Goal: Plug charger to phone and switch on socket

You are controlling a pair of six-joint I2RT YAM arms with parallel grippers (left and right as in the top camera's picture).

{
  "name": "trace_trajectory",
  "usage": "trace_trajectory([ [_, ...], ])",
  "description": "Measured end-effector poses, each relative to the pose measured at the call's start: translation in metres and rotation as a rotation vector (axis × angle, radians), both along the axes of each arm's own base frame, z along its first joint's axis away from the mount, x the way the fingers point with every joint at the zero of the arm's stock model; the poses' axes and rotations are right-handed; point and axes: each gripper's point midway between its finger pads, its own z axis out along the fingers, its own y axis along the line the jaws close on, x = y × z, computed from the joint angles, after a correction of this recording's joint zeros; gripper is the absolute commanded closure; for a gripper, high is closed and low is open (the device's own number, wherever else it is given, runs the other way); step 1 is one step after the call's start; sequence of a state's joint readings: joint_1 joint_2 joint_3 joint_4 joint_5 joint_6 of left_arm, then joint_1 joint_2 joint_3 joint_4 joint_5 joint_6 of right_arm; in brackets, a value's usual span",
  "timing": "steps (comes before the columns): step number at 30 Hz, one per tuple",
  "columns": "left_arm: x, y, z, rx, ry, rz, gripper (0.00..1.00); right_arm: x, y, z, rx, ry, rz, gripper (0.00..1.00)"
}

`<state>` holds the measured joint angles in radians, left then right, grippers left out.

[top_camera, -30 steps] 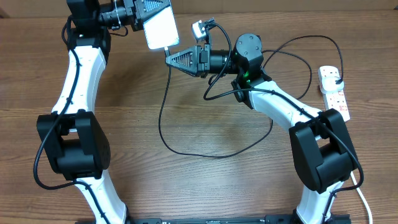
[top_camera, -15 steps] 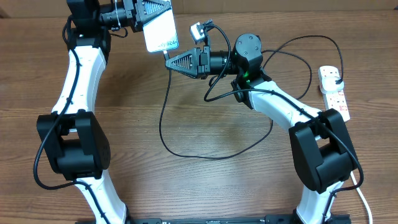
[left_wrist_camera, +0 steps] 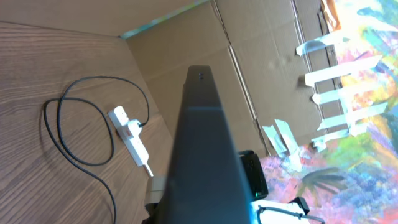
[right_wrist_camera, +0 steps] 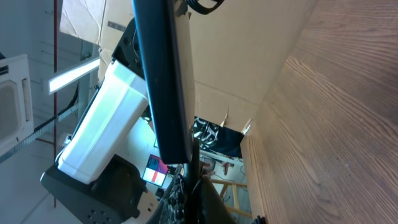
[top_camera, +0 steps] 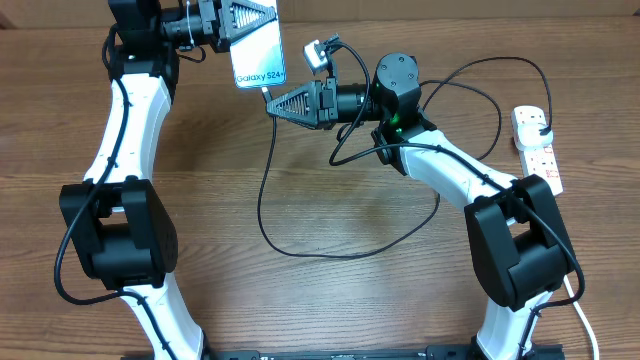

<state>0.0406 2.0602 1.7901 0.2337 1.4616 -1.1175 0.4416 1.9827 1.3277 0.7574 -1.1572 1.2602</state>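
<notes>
My left gripper's [top_camera: 265, 18] clamping the phone [top_camera: 259, 55] above the counter [top_camera: 330, 310], and its screen's just started showing the Galaxy logo. My right gripper's [top_camera: 270, 100] pinching the charger [top_camera: 262, 190] tip at its port, so it's probably seated.

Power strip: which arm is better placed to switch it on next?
Right. The power strip lies at the table's right edge, beyond the right arm's elbow. The left gripper is shut on the phone, raised at the far left. The right gripper would first have to release the charger.
</notes>
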Motion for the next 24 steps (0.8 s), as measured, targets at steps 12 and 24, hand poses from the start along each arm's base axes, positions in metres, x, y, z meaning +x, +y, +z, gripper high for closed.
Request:
trace_trajectory([
  [12,0.003,0.0,0.0,0.001,-0.003,0.016,0.95,0.002,0.0,0.0,0.002,-0.003,-0.011,0.96],
  [24,0.019,-0.008,-0.001,0.006,-0.002,0.111,0.96,0.013,0.0,0.003,0.015,0.003,-0.073,0.96],
])
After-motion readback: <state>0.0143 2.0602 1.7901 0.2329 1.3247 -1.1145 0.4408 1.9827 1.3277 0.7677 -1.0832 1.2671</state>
